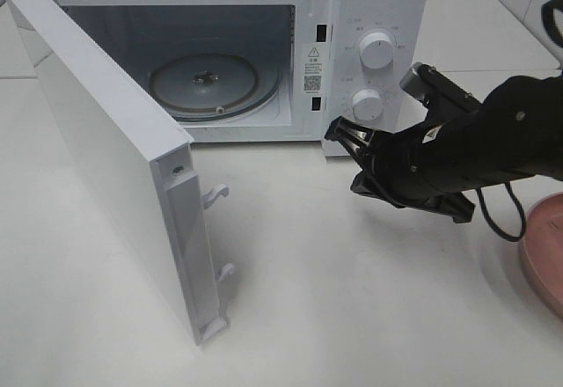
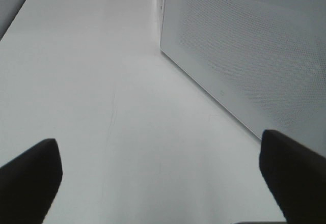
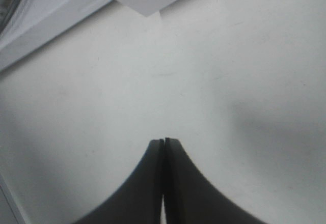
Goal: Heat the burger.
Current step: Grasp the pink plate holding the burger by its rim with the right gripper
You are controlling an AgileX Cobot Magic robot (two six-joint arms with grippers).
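Note:
The burger is out of view in all three frames. A white microwave (image 1: 374, 9) stands at the back with its door (image 1: 97, 141) swung wide open toward the front left, and its glass turntable (image 1: 204, 83) is bare. My right gripper (image 1: 334, 130) hovers low in front of the microwave's knobs, shut with nothing between its fingers; the right wrist view shows the closed tips (image 3: 164, 143) over bare table. My left gripper (image 2: 160, 183) is open and empty beside the door's outer face (image 2: 244, 46).
A round pink plate (image 1: 547, 251) pokes in at the right edge of the table, partly cut off. Two dial knobs (image 1: 377, 50) sit on the microwave's panel. A black cable (image 1: 501, 220) loops under the right arm. The white table (image 1: 352, 299) runs to the front.

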